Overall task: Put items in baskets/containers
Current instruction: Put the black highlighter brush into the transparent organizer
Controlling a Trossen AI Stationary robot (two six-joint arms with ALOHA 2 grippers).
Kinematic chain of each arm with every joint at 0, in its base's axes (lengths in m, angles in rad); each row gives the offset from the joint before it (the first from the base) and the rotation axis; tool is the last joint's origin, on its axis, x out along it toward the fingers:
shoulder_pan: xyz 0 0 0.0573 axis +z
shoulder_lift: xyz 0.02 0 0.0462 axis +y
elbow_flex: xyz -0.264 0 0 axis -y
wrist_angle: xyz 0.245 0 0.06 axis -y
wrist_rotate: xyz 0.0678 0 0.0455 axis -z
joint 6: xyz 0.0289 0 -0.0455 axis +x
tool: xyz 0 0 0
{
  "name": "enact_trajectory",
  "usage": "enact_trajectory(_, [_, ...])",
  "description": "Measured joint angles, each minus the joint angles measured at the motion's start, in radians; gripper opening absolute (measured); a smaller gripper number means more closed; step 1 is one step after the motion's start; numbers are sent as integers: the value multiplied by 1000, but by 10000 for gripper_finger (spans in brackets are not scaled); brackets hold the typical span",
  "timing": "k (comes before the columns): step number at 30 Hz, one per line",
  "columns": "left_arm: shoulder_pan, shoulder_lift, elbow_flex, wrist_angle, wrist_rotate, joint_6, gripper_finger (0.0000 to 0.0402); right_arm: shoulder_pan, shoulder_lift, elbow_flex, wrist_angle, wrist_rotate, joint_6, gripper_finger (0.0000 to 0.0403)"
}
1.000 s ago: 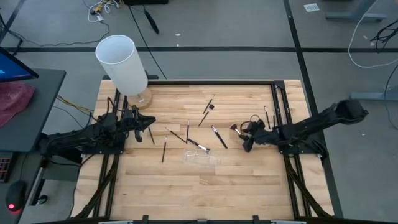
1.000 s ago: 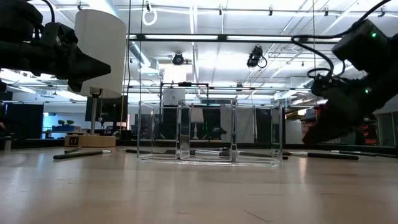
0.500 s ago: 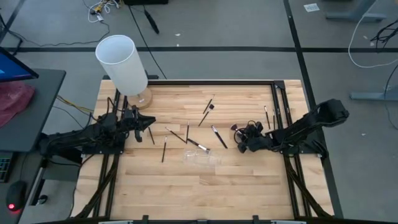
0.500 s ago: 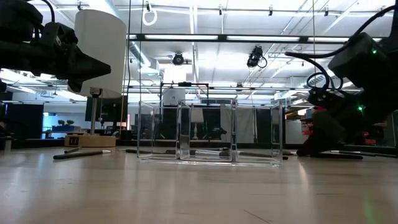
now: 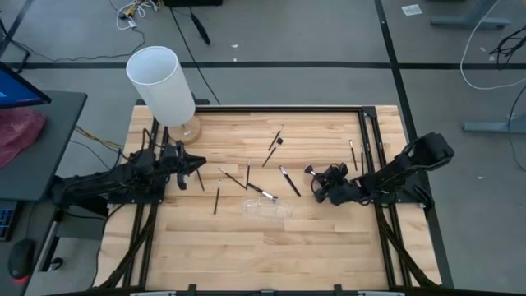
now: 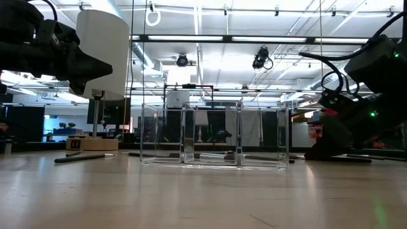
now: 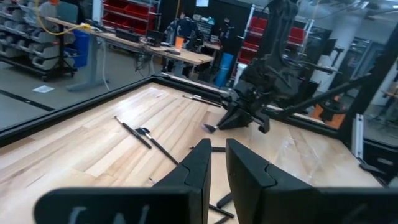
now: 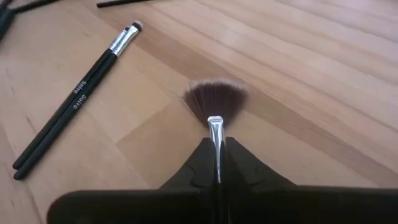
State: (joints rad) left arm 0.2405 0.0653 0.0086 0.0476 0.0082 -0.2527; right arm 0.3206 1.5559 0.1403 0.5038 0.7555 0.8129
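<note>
The right gripper point(image 5: 316, 187) reaches low across the table point(image 5: 329, 247), fingers clamped on a fan brush point(image 8: 214, 102) lying right of the clear holder point(image 5: 265, 207). The left gripper point(image 5: 197, 165) hovers near the lamp point(image 5: 160, 82), jaws nearly together, empty. Bare wood lies nearer the front edge.

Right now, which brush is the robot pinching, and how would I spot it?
Look at the wooden table, right side, where the right gripper is down low. Shut between its fingers is a thin black fan brush. Unlike the slim-tipped black brushes beside it, its brown bristles spread wide.
</note>
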Motion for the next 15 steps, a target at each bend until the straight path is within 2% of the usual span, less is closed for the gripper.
enact_trajectory(2, [0,0,0,0,11,0,51,-2,3,-2,83,-21,-34,14])
enact_trajectory(5, [0,0,0,0,39,0,51,-11,3,3,235,-124,-94,12])
enact_trajectory(11, [-17,31,0,8,93,1,51,-61,1,14,527,-129,-289,11])
enact_trajectory(15, [-58,114,0,75,82,1,51,-114,0,65,616,-169,-412,11])
